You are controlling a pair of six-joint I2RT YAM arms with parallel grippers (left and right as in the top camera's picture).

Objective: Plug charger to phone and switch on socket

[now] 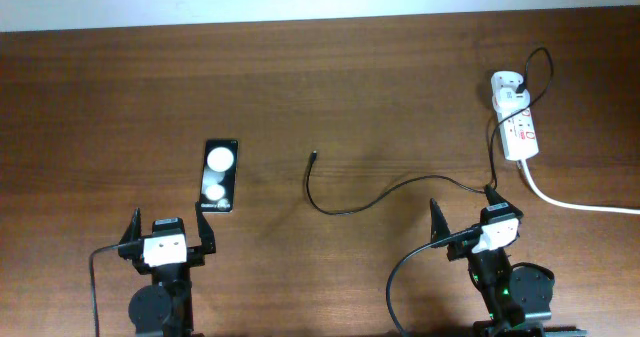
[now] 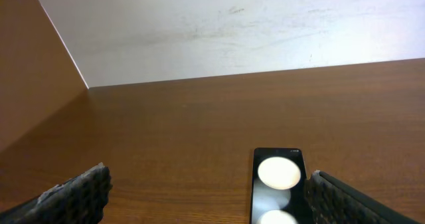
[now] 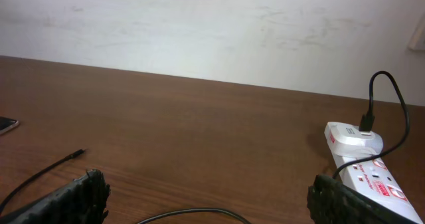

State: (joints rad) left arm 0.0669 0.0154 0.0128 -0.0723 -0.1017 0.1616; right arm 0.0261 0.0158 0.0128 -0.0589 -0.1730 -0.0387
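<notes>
Barely started: charger looks seated in the socket, nothing else done.
Adapter end of the charger sits in the far end of the socket at the right of the bench. Its connector tip lies loose mid-bench, well apart from the phone, which lies flat, face up, on the left. Both empty: left end effector fingers apart, just short of the phone; right end effector fingers apart, charger lead running close by. To do: tip into phone, flip switch. Switch position: cannot tell.
</notes>
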